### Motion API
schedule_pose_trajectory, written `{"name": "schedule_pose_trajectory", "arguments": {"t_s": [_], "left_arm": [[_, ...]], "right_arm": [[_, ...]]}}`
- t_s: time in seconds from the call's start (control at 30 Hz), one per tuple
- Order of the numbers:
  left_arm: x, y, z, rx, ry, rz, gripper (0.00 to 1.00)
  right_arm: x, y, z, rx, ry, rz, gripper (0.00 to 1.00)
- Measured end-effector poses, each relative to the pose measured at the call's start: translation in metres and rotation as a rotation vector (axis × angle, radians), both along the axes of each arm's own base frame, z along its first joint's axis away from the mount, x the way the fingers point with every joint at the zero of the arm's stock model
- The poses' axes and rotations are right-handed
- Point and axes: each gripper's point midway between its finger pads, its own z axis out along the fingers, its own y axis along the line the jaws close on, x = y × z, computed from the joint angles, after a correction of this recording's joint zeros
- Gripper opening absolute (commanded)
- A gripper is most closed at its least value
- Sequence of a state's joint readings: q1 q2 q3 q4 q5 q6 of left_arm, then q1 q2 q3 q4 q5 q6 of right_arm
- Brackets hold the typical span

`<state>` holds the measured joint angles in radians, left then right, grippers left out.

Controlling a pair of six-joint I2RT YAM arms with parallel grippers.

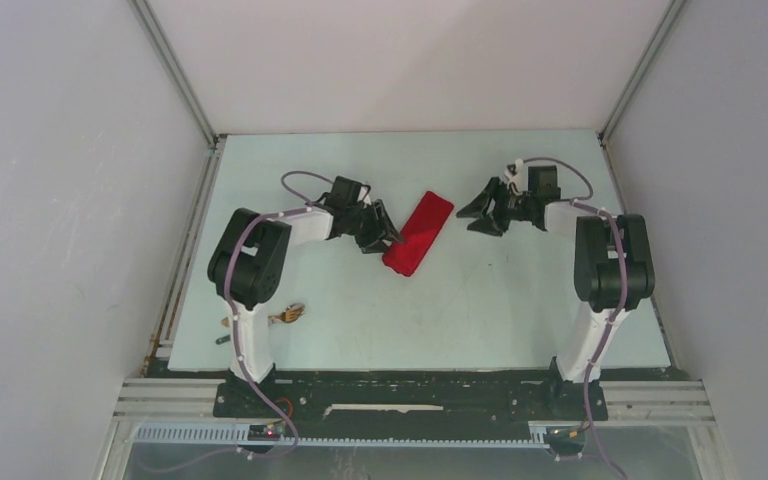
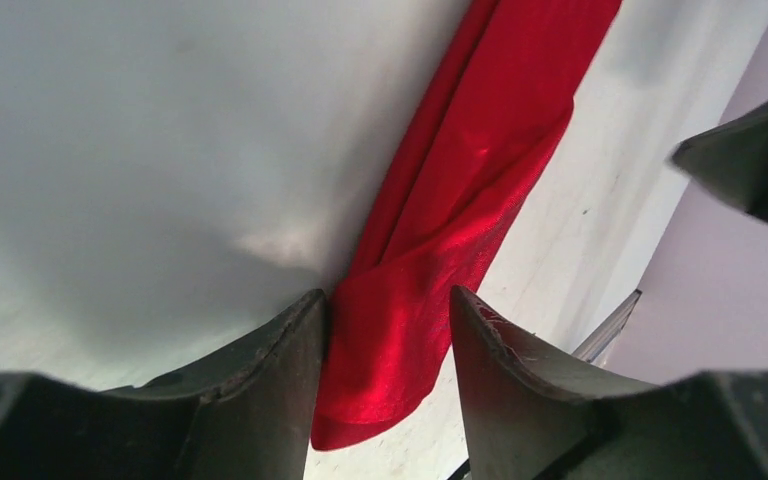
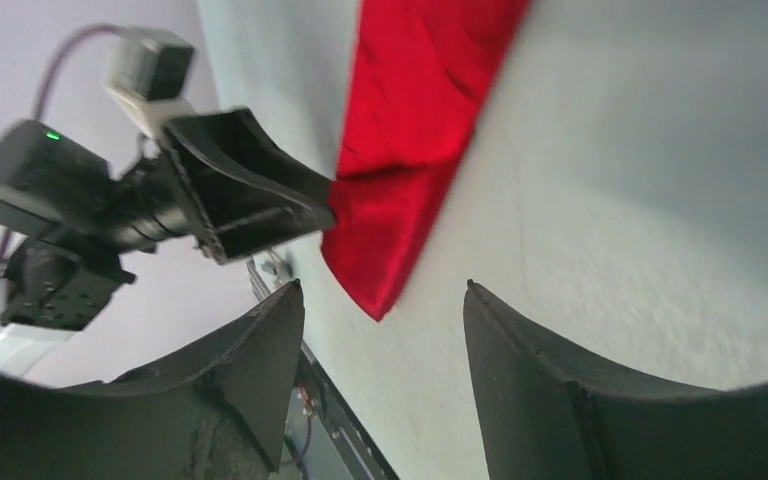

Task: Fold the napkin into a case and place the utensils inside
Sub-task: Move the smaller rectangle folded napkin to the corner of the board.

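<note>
Narrow folded red cloth case (image 1: pixel 418 233) lay slantwise on the pale worktop (image 1: pixel 480 310), near end between the spread left fingers (image 2: pixel 260 390), the right fingers (image 3: pixel 560 390) likewise spread, standing clear alongside.

A pale table (image 1: pixel 460 320) lies under the left gripper (image 1: pixel 385 238) and right gripper (image 1: pixel 480 218). Plain white walls (image 1: pixel 400 60) stand beyond them and at either outer side, joined by metal rails (image 1: pixel 175 70). The light is soft and even.
</note>
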<state>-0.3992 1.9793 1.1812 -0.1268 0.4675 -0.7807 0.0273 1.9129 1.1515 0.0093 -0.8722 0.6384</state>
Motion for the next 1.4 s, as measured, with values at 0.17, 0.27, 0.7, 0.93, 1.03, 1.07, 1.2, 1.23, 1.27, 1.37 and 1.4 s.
{"name": "schedule_pose_trajectory", "arguments": {"t_s": [0.17, 0.27, 0.7, 0.93, 1.03, 1.07, 1.2, 1.23, 1.27, 1.37, 1.4], "left_arm": [[0.012, -0.038, 0.001, -0.03, -0.026, -0.064, 0.56], [0.029, -0.064, 0.003, -0.049, -0.052, -0.089, 0.56], [0.087, -0.209, 0.015, -0.286, -0.106, -0.137, 0.58], [0.096, -0.284, 0.03, -0.451, -0.166, -0.101, 0.64], [0.09, -0.289, 0.029, -0.458, -0.154, -0.095, 0.68], [0.088, -0.284, 0.027, -0.442, -0.143, -0.09, 0.69], [0.081, -0.236, 0.022, -0.32, -0.098, -0.071, 0.73], [0.081, -0.218, 0.026, -0.284, -0.096, -0.064, 0.73], [0.08, -0.2, 0.034, -0.255, -0.095, -0.055, 0.73], [0.07, -0.142, 0.065, -0.196, -0.116, -0.032, 0.74], [0.066, -0.122, 0.078, -0.181, -0.131, -0.022, 0.73]], "right_arm": [[-0.024, -0.019, -0.026, -0.041, 0.087, -0.035, 0.67], [-0.026, -0.032, -0.03, -0.062, 0.089, -0.069, 0.67], [-0.033, -0.147, -0.029, -0.139, 0.087, -0.418, 0.68], [-0.031, -0.168, -0.027, -0.202, 0.071, -0.479, 0.69], [-0.035, -0.163, -0.032, -0.24, 0.088, -0.46, 0.7], [-0.038, -0.16, -0.034, -0.257, 0.098, -0.453, 0.7], [-0.045, -0.142, -0.035, -0.307, 0.109, -0.421, 0.7], [-0.047, -0.136, -0.034, -0.312, 0.104, -0.41, 0.69], [-0.049, -0.131, -0.034, -0.318, 0.1, -0.399, 0.69], [-0.055, -0.116, -0.04, -0.325, 0.108, -0.368, 0.68], [-0.057, -0.112, -0.042, -0.325, 0.113, -0.36, 0.68]]}}
